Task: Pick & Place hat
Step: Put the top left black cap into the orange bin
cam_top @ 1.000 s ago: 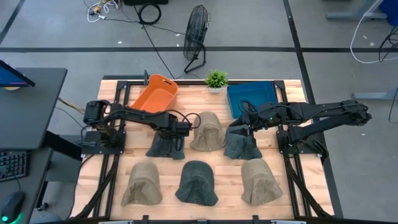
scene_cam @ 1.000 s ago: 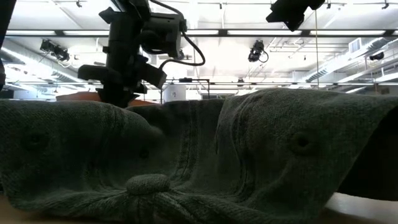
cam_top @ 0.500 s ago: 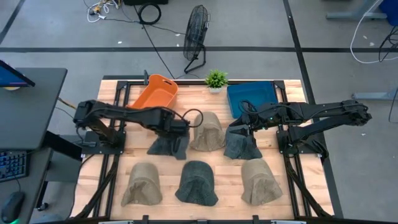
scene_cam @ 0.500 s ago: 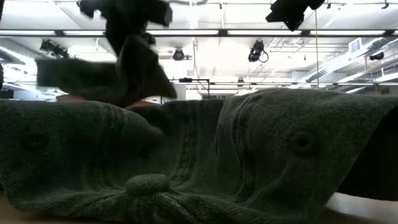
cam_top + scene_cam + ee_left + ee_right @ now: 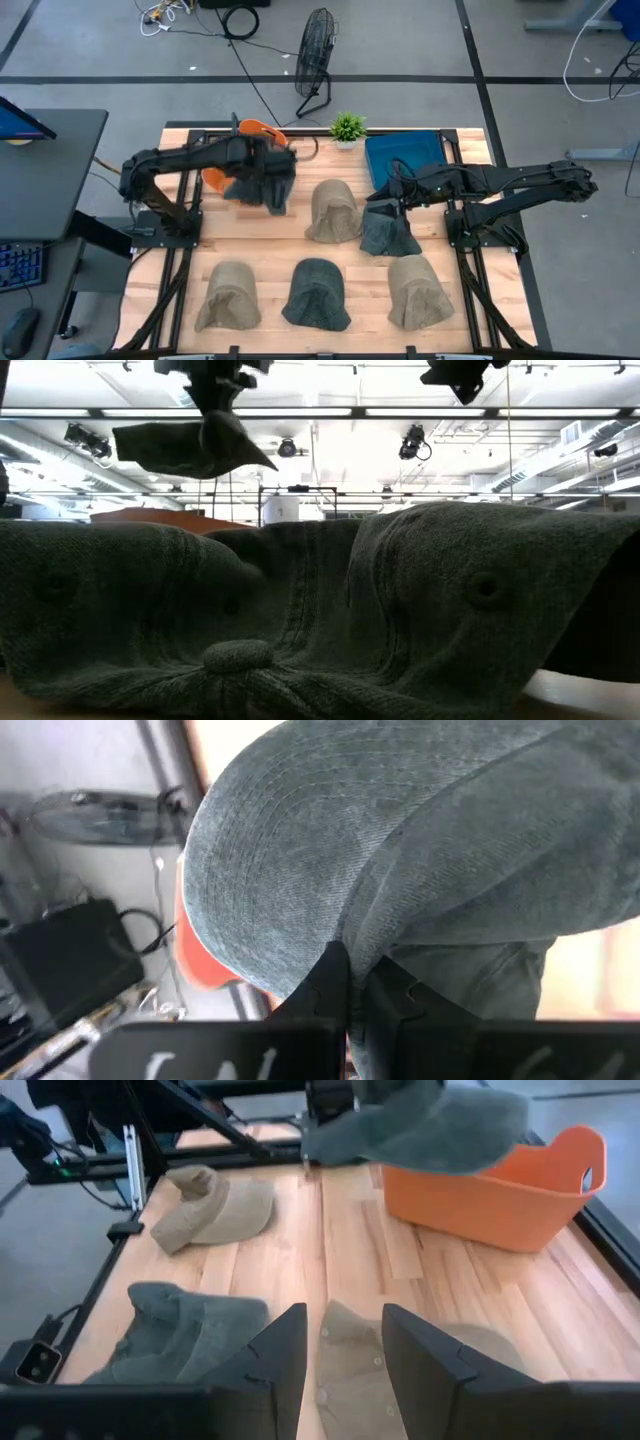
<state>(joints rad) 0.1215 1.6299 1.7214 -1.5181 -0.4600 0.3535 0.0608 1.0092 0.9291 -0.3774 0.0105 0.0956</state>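
My left gripper (image 5: 268, 168) is shut on a dark grey hat (image 5: 258, 186) and holds it in the air beside the orange bin (image 5: 213, 177). The low view shows this hat (image 5: 190, 448) hanging under the gripper (image 5: 215, 395). My right gripper (image 5: 385, 205) is open and hovers at the far end of another dark grey hat (image 5: 388, 232), which lies flat on the table. In the right wrist view its fingers (image 5: 345, 1370) stand apart over the table, and the lifted hat (image 5: 420, 1125) shows farther off. My left gripper pinches a fold of the dark grey hat's cloth (image 5: 350, 935) between its two fingers, near where the stitched brim meets the crown. The fingers come from above, pointing down. The hat is lifted clear and hangs below them, its brim (image 5: 150, 445) sticking out sideways.
A tan hat (image 5: 333, 210) lies mid-table. A near row holds a tan hat (image 5: 228, 297), a dark hat (image 5: 318, 292) and a tan hat (image 5: 418, 292). A blue bin (image 5: 405, 155) and a small plant (image 5: 347, 128) stand at the far edge.
My left gripper has risen from the table with the dark grey hat, which is now lifted clear. It has carried the hat toward the far edge and the orange bin. The right arm has kept still.
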